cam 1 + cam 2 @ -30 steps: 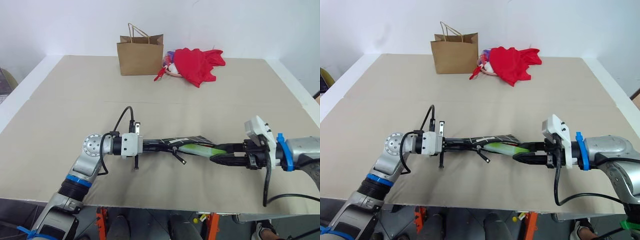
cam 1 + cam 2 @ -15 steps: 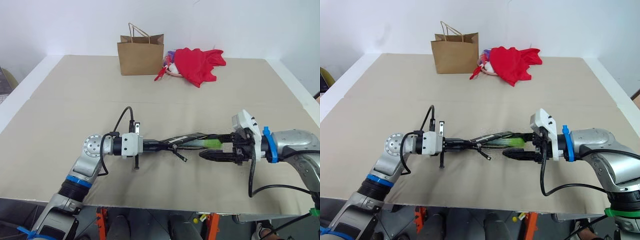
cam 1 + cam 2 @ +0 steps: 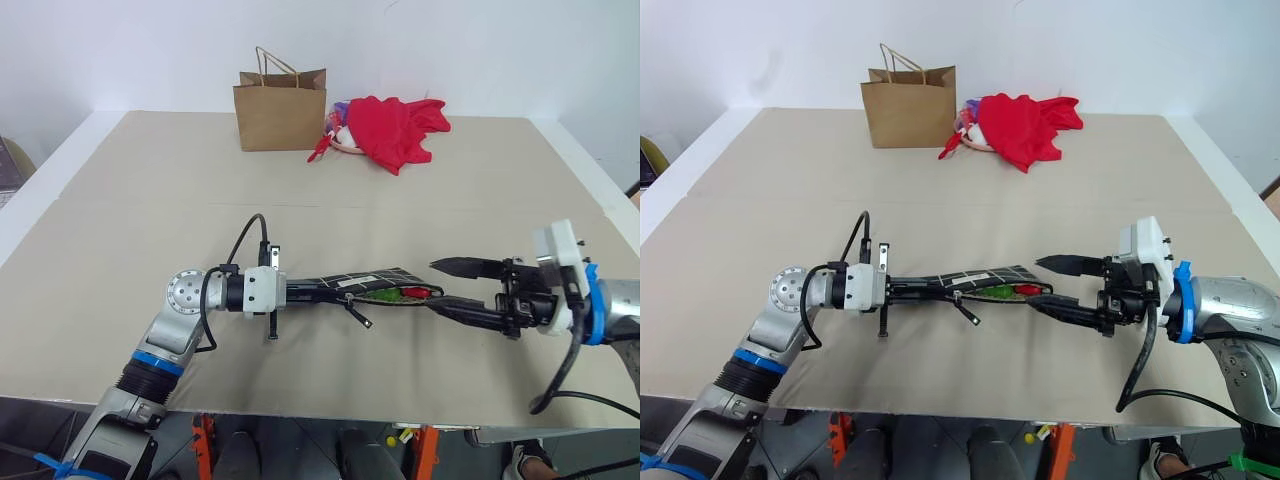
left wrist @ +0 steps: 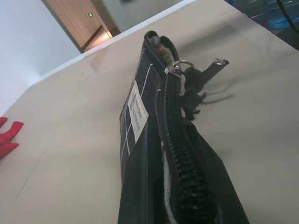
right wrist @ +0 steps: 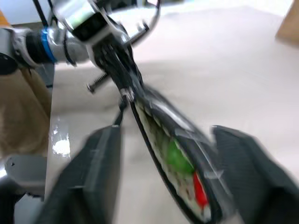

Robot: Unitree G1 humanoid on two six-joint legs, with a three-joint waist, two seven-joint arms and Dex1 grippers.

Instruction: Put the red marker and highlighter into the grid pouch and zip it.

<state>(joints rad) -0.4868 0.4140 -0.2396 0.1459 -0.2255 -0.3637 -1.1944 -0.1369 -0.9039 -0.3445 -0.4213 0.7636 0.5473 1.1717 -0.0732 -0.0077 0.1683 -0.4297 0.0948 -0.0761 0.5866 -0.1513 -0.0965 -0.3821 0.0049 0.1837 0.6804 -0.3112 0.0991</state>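
The grid pouch (image 3: 365,282) hangs level just above the table, black with white lines, and my left gripper (image 3: 318,288) is shut on its left end. Its mouth gapes toward the right. Inside the mouth lie the green highlighter (image 3: 385,294) and the red marker (image 3: 416,292), whose red end shows. The right wrist view looks into the pouch (image 5: 159,126) at the highlighter (image 5: 177,156) and the marker (image 5: 198,191). My right gripper (image 3: 440,284) stands open just right of the mouth, holding nothing. The label (image 4: 137,105) and the zipper pull (image 4: 191,86) show in the left wrist view.
A brown paper bag (image 3: 281,108) stands at the table's far edge, with a red cloth bundle (image 3: 395,128) beside it on the right. The tan table (image 3: 150,200) stretches wide on both sides, and its front edge runs just below my arms.
My right gripper pushed the highlighter into the pouch, let it go, opened wide and drew back to the right, rising a little. The left gripper and pouch stayed put.
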